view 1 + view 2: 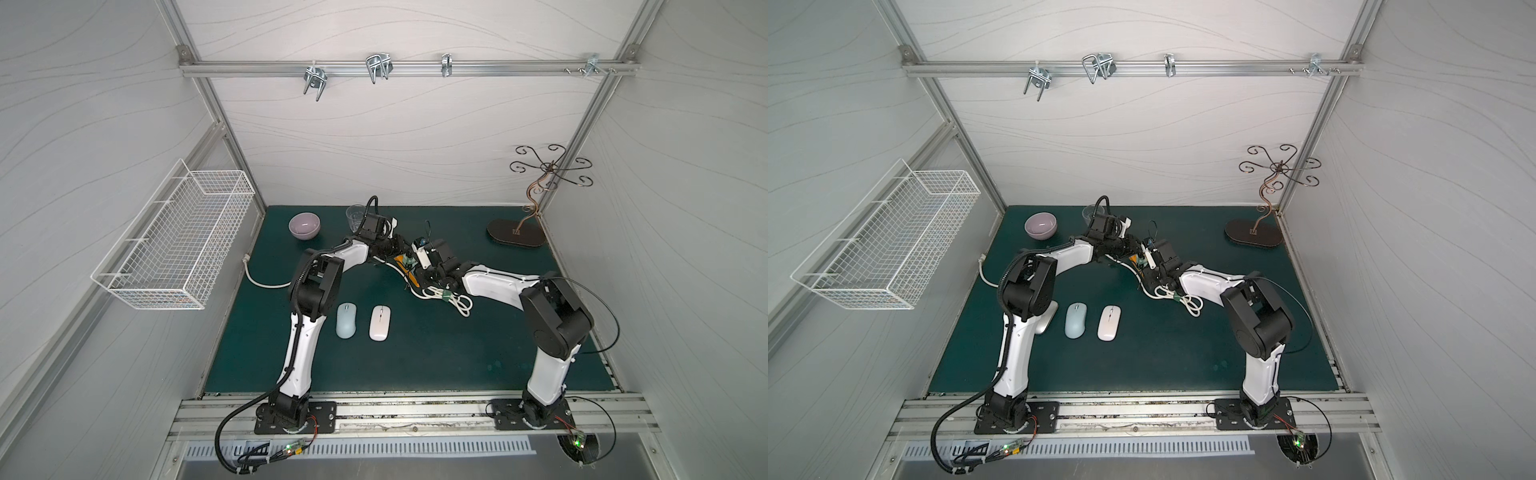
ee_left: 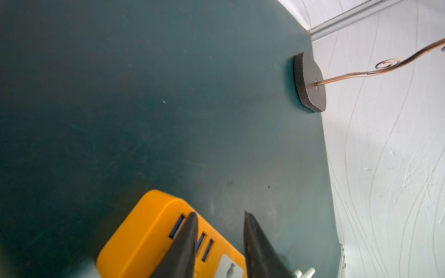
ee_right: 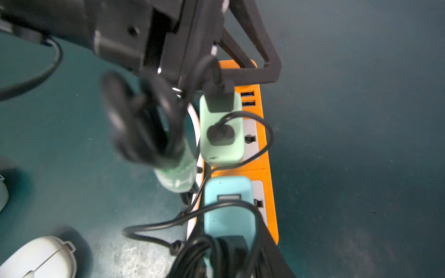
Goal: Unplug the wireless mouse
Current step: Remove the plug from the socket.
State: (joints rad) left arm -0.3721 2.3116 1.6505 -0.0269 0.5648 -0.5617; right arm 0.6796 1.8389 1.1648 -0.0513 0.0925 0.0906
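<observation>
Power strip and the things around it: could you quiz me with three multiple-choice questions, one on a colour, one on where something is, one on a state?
1. What colour is the strip?
A. orange
B. white
C. black

2. Where is the bowl?
A. on the strip
B. at the back of the mat, near the glass
C. at the mat's front edge

3. How is the green adapter?
A. lying loose on the mat
B. standing on the strip with black plugs in it
C. lying in the bowl

Answers:
1 A: both wrist views show an orange casing.
2 B: both top views show it by the back wall, a little way from the glass.
3 B: the right wrist view shows it upright on the strip with two black plugs in it.
</observation>
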